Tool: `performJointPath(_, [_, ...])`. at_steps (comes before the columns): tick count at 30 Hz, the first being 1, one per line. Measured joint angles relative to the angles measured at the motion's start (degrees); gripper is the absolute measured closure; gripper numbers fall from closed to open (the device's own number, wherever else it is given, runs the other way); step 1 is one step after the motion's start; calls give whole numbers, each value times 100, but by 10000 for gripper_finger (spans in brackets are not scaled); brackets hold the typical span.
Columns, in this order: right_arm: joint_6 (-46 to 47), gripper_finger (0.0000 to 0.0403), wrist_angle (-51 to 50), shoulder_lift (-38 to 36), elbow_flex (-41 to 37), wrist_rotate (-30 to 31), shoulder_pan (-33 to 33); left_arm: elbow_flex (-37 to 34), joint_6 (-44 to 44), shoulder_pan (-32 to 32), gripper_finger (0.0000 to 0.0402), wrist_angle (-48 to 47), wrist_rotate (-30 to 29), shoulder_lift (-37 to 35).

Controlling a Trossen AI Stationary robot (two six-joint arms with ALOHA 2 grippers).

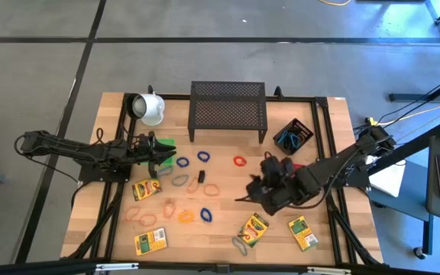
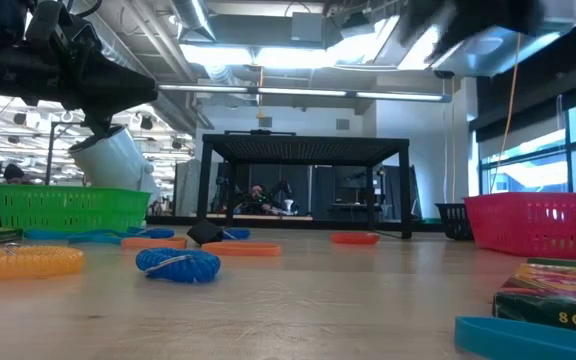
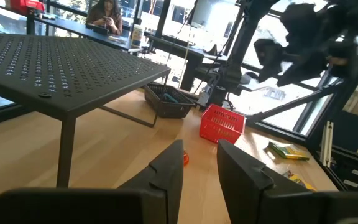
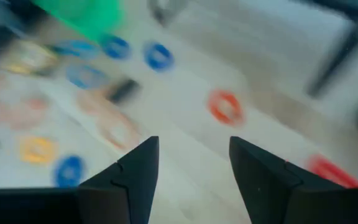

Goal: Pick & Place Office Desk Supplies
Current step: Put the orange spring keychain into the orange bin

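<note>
Bench (image 1: 228, 183): pale wood. Rack (image 1: 228, 111): black perforated mesh. Mug (image 1: 150, 109): white. Rubber bands: blue (image 1: 203, 156), red (image 1: 240, 162), orange (image 1: 186, 216). Crayon boxes (image 1: 253, 228): yellow and green. Basket (image 2: 68, 208): green.

Only one piece of text can be read. In the low view, a crayon box (image 2: 558, 290) lies at the right edge of the table, and on its side stand the yellow characters "8 CRA", cut off by the picture's border. The other crayon boxes carry print too, but it is too small to read.
</note>
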Motion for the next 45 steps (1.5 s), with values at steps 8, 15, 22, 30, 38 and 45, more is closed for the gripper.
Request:
performJointPath(8, [-1747, 208, 1737, 240, -39, -1178, -524, 1, 1, 2, 311, 0, 2, -1])
performJointPath(15, [-2437, 208, 1778, 729, -44, -1426, -1111, 0, -1, 2, 311, 0, 2, -1])
performJointPath(22, [-3405, 208, 1775, 1547, -45, -1756, -1549, 1, -3, 1, 311, 1, 2, 0])
performJointPath(30, [-3328, 209, 1777, 2251, -45, -2130, -2072, 0, -2, 0, 311, 1, 0, -2])
performJointPath(38, [-2835, 209, 1794, 2686, -47, -2411, -2452, 0, -2, 0, 311, 2, 2, -2])
performJointPath(45, [-2679, 209, 1806, 2747, -32, -2510, -2512, 0, -3, 2, 311, 2, 2, 0])
